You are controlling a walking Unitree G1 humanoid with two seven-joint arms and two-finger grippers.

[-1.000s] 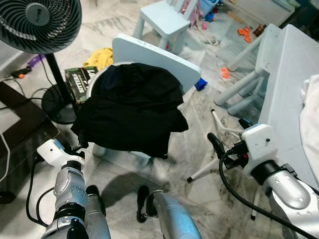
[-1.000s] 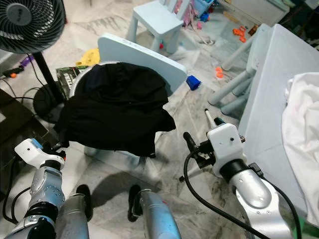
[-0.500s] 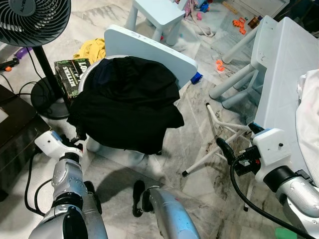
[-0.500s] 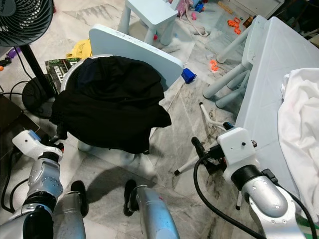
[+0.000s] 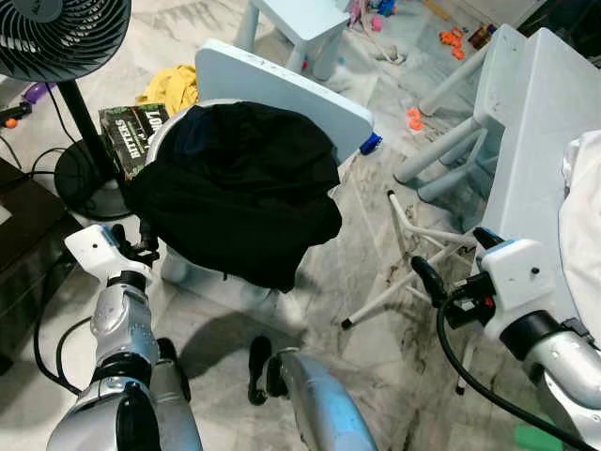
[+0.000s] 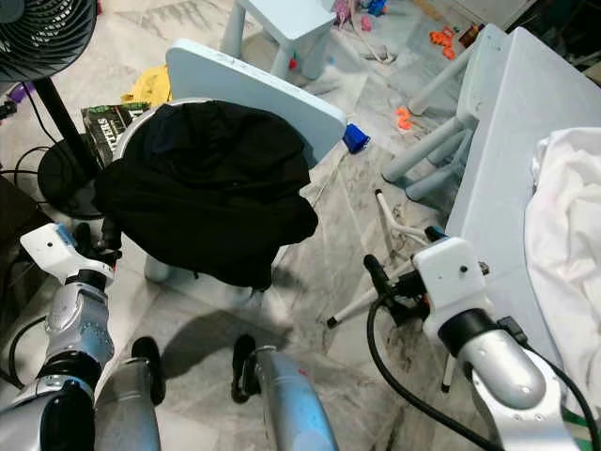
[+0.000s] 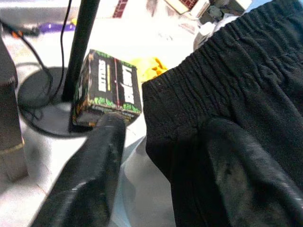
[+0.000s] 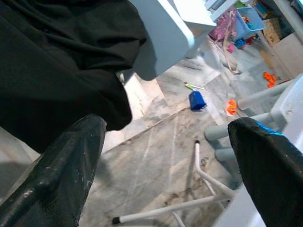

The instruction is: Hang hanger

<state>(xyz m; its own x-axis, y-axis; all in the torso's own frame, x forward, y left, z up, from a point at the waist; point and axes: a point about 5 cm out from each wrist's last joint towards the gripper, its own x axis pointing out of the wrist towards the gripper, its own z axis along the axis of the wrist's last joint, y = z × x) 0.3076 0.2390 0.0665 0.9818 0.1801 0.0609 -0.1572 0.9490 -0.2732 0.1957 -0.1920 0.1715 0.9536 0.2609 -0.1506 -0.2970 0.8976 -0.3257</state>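
While black clothing (image 5: 239,193) covers the round basket (image 5: 176,270), both grippers hover apart.

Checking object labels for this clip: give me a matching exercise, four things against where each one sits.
Things:
1. black garment
2. white hanger
3. white cloth
4. green box

Places:
A. by the fan's base
B. on the floor beside the table
C. draped over the chair
D. on the table

Pairs: 1-C, 2-B, 3-D, 4-A
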